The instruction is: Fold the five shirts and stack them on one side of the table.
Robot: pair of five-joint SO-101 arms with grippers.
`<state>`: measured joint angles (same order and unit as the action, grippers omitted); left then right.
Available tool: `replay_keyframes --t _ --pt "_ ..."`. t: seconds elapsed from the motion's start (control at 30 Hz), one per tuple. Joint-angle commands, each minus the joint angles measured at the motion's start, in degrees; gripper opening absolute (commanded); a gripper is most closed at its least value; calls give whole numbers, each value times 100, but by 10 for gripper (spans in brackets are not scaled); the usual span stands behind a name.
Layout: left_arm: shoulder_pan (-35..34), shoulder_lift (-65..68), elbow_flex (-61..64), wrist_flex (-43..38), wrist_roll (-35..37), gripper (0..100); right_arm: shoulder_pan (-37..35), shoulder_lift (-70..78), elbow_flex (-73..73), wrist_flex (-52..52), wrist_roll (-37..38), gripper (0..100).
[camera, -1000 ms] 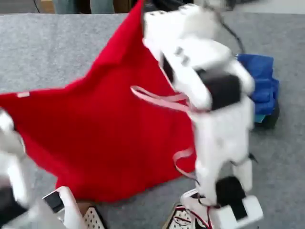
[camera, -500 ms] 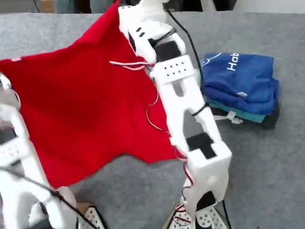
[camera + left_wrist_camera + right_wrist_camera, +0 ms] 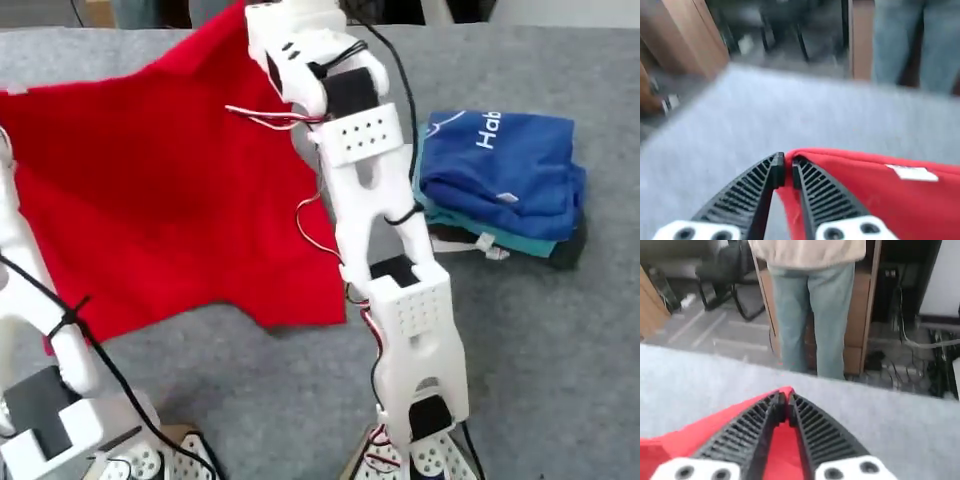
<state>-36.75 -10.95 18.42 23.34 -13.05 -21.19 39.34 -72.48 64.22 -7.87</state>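
A: How far along does the job look?

B: Partly done, I'd judge. A stack of folded shirts (image 3: 500, 180) sits on the right side of the table (image 3: 560, 380), with a blue one on top, a teal one under it and something dark at the bottom. The red shirt (image 3: 170, 200) isn't folded. It hangs open over the left half of the table, and its lower edge seems to rest on the surface.

A: Who's holding it?

B: Both arms. The left gripper (image 3: 784, 172) has its fingers pressed together on the edge of the red cloth, near a white tag (image 3: 912, 173). The right gripper (image 3: 786, 407) is pinched on a corner of the same shirt, toward the table's far edge.

A: So what's left?

B: The red one needs folding and a place on the stack. I can't say whether it's the last of the five.

A: Why not?

B: The layers in the stack overlap. I count two for sure, and the dark piece may be a third. From above, the right arm (image 3: 380, 200) crosses the shirt's right edge, and the shirt's upper corners run off the frame.
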Motion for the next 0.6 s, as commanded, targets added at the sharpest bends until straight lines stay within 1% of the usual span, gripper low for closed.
replay_keyframes --t 0.0,0.03,0.1,0.17,0.23,0.37,0.57 --pt "75 -35 -48 1336 -35 29 -35 -57 -637 1345 35 14" --pt "75 -35 75 1609 -70 29 -53 -57 -664 1705 44 14" --pt "75 -35 418 1943 -396 29 -70 -57 -690 2409 44 14" --pt "84 -88 787 2040 -818 29 -114 -57 -699 3051 62 14" --pt "110 -308 1279 2048 -1108 29 -167 -66 -673 3684 299 14" --pt "136 -1301 2369 2004 -1495 29 -220 -242 145 3710 563 13" --pt "40 -3051 3749 1996 -1873 29 -765 -1508 2730 3701 765 13"
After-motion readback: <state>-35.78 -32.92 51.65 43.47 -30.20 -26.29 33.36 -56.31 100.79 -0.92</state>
